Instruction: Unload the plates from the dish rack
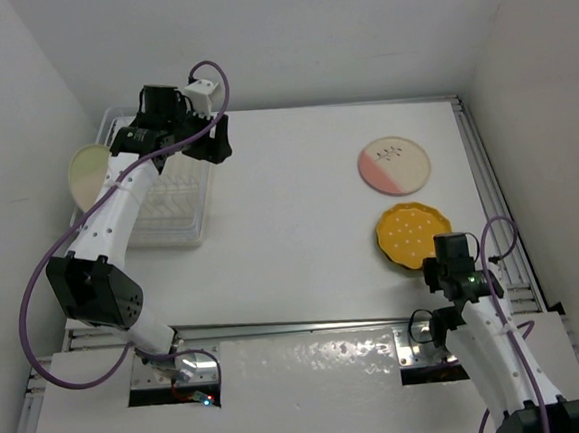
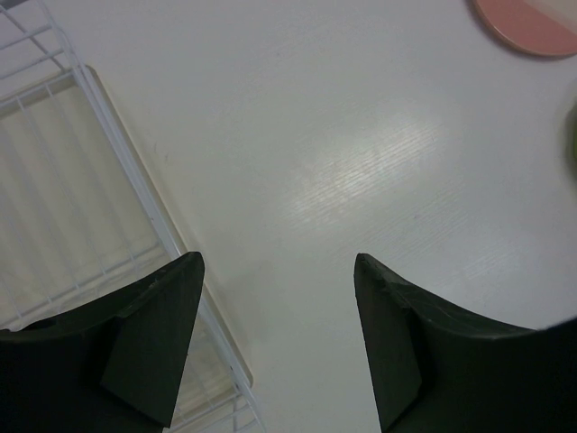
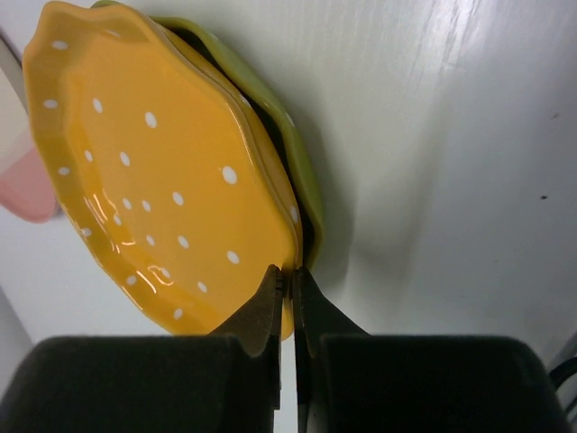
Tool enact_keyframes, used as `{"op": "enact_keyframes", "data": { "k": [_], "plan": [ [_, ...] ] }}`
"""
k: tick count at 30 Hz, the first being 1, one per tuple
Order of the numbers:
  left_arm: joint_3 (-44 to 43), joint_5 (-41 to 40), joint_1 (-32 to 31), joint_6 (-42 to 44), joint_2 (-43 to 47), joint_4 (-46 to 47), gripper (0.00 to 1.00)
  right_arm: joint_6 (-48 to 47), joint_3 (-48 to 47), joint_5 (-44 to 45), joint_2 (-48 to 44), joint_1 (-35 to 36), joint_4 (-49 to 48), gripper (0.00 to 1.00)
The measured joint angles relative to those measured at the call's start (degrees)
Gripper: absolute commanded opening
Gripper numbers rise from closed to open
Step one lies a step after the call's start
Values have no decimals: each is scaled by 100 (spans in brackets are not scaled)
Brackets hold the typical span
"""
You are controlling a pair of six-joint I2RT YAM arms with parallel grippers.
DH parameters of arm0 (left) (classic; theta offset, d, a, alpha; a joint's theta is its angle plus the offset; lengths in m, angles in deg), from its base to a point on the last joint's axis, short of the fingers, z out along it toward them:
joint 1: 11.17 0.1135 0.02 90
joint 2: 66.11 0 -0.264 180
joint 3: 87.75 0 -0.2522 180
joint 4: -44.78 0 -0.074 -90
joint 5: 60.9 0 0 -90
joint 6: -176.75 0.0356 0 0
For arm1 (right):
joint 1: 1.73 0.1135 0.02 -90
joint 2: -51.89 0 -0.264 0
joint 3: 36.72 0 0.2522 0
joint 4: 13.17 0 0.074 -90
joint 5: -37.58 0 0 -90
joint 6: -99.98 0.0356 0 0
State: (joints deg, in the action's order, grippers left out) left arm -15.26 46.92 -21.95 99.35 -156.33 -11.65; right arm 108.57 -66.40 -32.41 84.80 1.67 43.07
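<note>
Orange dotted plate (image 3: 162, 171) tops a green plate (image 3: 299, 171); right end effector (image 3: 288, 275) closed, left end effector (image 2: 278, 259) open.

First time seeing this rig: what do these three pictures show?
Two robot arms are bolted to a table. One picture looks down from overhead; the other two come from a camera on each wrist. The left arm's fingers stand open and empty beside the clear dish rack, which has a cream plate at its left side. To the right lie a white-and-pink plate and an orange dotted plate with a green plate under it. The right arm's fingers are shut on the orange plate's rim, gripping it.
</note>
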Motion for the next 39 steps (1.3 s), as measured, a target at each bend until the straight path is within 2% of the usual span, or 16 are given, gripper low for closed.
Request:
{"op": "enact_keyframes", "data": {
  "k": [17,39],
  "plan": [
    [0,-63,0,44,0,2,66,754,310,-264,-426,0,-295,0],
    [0,-76,0,63,0,2,66,1311,184,-612,-245,2,-199,0]
  ]
}}
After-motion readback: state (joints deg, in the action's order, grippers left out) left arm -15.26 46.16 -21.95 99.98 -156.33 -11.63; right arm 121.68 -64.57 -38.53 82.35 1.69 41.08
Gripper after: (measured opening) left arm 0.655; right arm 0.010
